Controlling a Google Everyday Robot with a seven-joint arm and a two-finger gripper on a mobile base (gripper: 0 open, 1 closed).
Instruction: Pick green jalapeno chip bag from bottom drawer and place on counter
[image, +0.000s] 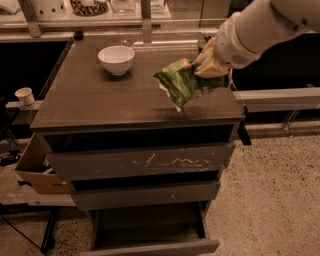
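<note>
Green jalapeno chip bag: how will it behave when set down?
Probably floppy: the green jalapeno chip bag droops crumpled from the end effector over the counter. Likely light, hanging from one edge. It may slump rather than stand.

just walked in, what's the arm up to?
The gripper, over the right side of the counter, holds the green jalapeno chip bag by one end. The bag hangs low over the counter, not yet released. The bottom drawer stands pulled open. A white bowl sits at the counter's back left.
</note>
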